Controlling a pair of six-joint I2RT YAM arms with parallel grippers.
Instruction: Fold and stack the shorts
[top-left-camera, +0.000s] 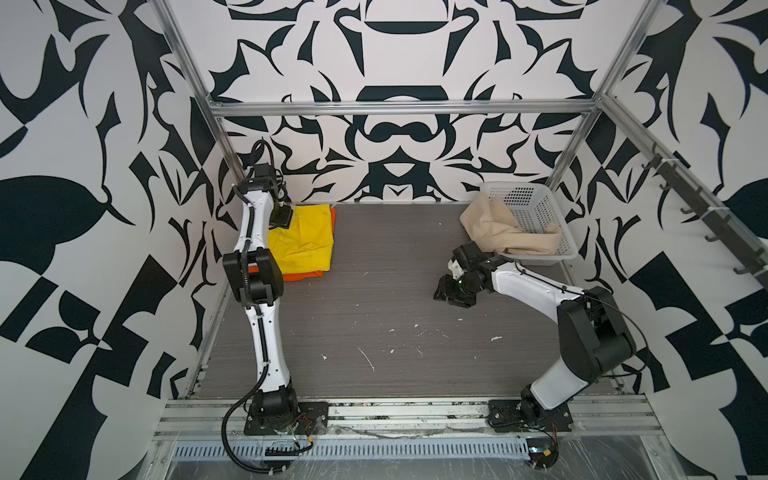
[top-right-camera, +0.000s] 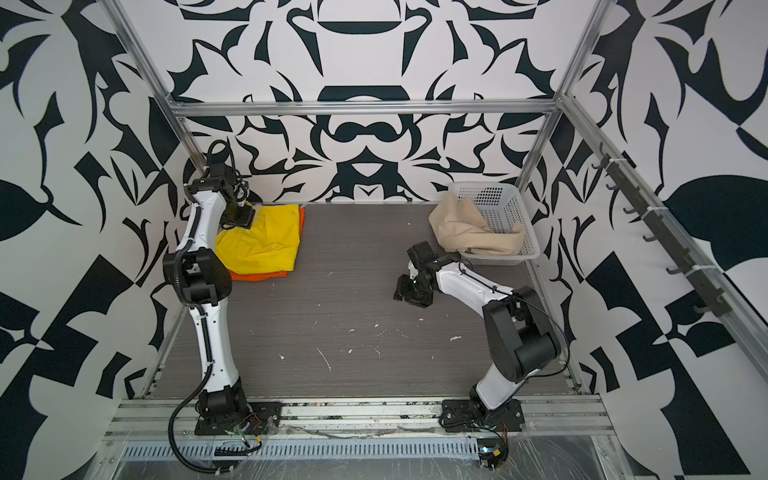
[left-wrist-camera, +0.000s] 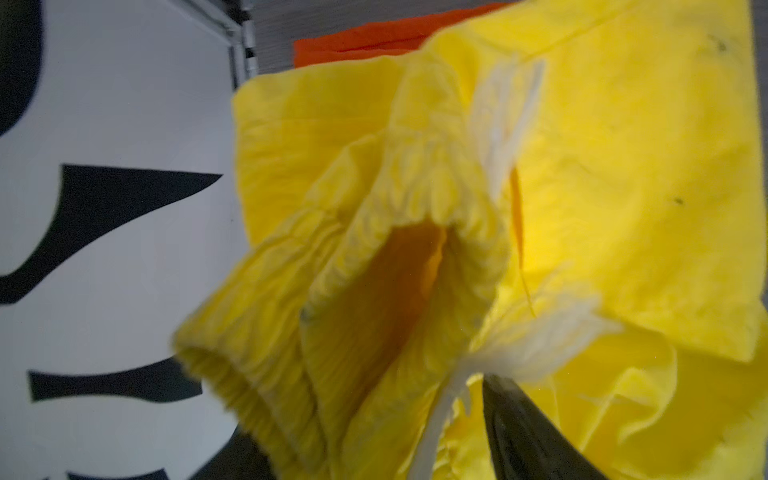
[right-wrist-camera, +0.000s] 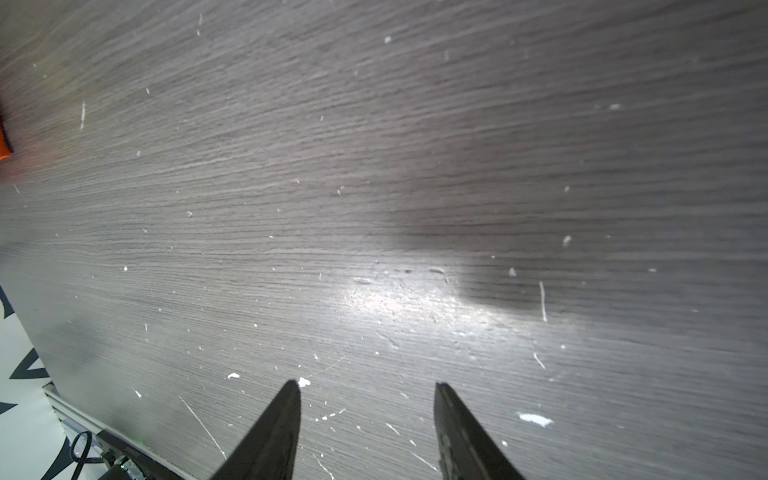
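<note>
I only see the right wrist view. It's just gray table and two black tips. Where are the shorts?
Observer: The yellow shorts lie at the far left of the table, on top of the orange shorts.
Operator: Where's the third pair?
Observer: The beige shorts spill over the rim of the basket, far right.
Operator: What's the other arm doing?
Observer: The left tool is at the yellow shorts' far left corner. I can't tell if it grips.
</note>
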